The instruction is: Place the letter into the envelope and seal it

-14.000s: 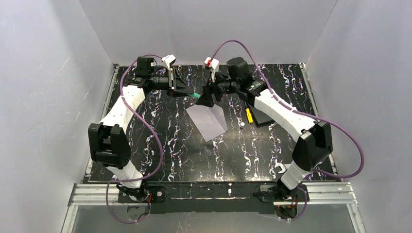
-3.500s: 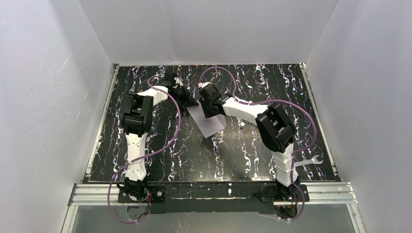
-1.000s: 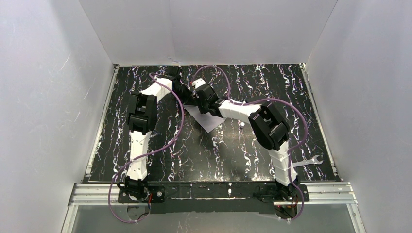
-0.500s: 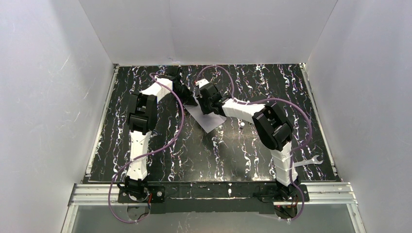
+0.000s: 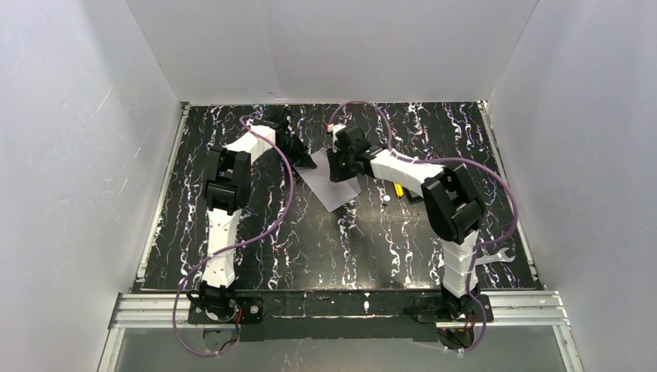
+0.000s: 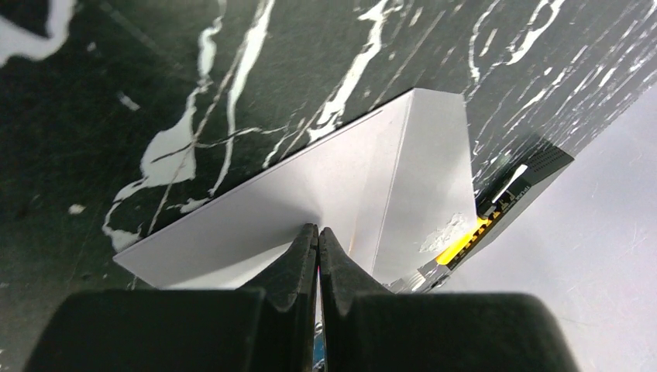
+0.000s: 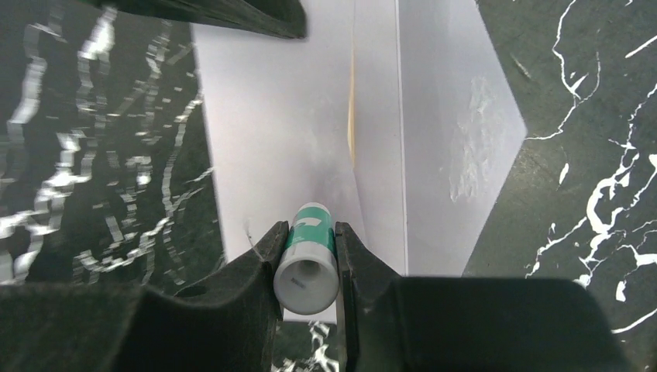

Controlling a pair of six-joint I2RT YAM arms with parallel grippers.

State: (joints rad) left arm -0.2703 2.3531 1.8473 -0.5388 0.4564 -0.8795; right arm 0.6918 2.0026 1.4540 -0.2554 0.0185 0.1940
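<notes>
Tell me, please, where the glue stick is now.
The glue stick is clamped in the right gripper, tip over the envelope in the right wrist view, opposite the left gripper.

We see the left gripper (image 6: 318, 234), jaws pressed together, seemingly touching the envelope (image 6: 256, 209) on the marbled table (image 6: 116, 93).

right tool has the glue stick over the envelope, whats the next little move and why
Probably carry the glue stick in the right tool aside and set it down. The flap of the envelope lies open with a glue-like smear already on it, and the shut left tool seems to pin the body, so folding the flap looks next.
</notes>
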